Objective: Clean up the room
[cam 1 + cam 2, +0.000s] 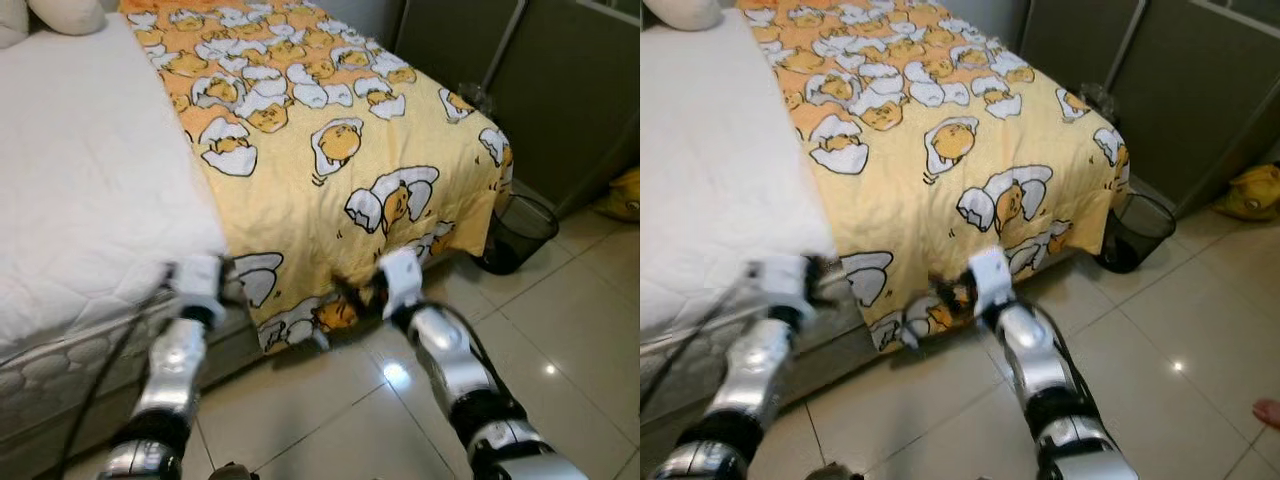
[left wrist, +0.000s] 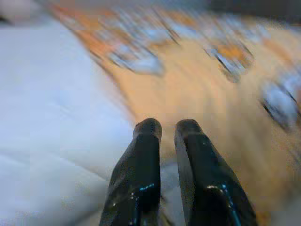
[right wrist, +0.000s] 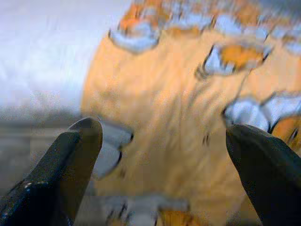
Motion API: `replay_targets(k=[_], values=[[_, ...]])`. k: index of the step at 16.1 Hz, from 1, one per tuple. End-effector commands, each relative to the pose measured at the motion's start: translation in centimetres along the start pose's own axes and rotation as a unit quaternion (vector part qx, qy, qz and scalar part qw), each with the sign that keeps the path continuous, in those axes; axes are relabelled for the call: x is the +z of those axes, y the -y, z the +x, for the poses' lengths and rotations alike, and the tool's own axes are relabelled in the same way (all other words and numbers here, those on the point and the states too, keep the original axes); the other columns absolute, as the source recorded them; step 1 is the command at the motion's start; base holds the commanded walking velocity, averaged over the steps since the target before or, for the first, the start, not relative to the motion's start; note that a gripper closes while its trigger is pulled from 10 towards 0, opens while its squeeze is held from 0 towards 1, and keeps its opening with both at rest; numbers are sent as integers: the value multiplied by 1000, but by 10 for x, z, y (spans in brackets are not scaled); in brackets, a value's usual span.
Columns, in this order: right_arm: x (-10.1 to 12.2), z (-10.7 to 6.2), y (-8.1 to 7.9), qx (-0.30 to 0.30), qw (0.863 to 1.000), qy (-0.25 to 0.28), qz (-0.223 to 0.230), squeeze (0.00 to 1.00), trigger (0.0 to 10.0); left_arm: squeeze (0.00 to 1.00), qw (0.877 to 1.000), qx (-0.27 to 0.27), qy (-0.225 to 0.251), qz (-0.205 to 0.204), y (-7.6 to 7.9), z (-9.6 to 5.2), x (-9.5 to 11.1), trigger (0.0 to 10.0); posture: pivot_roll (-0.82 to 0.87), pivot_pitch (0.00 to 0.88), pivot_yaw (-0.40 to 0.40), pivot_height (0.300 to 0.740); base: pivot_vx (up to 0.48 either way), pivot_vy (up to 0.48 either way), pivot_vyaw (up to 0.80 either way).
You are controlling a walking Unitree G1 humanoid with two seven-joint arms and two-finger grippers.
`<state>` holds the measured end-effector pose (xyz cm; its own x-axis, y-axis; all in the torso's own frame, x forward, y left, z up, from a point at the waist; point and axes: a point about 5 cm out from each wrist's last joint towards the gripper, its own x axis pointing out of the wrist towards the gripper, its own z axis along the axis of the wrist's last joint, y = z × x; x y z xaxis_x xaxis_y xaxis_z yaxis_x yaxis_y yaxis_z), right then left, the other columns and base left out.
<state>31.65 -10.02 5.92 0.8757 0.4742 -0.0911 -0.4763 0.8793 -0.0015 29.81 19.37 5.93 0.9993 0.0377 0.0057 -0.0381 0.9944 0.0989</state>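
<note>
Room cleanup is judged early: yellow egg-cartoon printed blanket [image 1: 330,150] is spread over half the white quilted mattress bed [image 1: 80,180], its edge hanging toward the tiled floor [image 1: 330,410]. Left end effector [image 2: 168,134] is slightly open; right end effector [image 3: 164,136] is spread apart at the hanging edge, nothing gripped.

both wrist views motion-blurred | pillow [image 1: 65,14] cut by top-left edge | yellow object [image 1: 622,195] cut at right edge | right end effector [image 1: 352,292] fingertips hidden against blanket [image 1: 330,130]
</note>
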Motion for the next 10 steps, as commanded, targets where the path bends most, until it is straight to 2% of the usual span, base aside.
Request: replay_targets(k=[1, 2, 3, 7, 8, 10], values=[[10, 1, 6, -19, 999, 29, 4, 0, 10000, 0, 999, 28, 20, -9, -4, -1, 8, 10000, 94, 0, -94, 740, 0, 0, 0], [12, 2, 7, -25, 999, 31, -4, 0, 10000, 0, 999, 40, 30, -9, -8, -4, 11, 10000, 97, 0, -95, 740, 0, 0, 0], [17, 4, 11, -34, 998, 43, -3, 0, 10000, 0, 997, 73, 38, -8, -16, -11, 14, 10000, 105, 0, -99, 740, 0, -480, 650], [23, 8, 11, -48, 997, 52, -11, 0, 10000, 0, 991, 131, 16, 23, -23, -20, 10, 10000, 112, 0, -109, 740, 0, -480, 617], [23, 8, 8, -41, 997, 58, -5, 1000, 10000, 1000, 989, 143, 4, 43, -25, -23, 10, 10000, 112, 0, -108, 740, 0, -461, 587], [21, 7, 6, -38, 997, 61, -5, 1000, 10000, 1000, 988, 142, -11, 66, -27, -24, 9, 10000, 109, 0, -105, 740, 0, -456, 556]])
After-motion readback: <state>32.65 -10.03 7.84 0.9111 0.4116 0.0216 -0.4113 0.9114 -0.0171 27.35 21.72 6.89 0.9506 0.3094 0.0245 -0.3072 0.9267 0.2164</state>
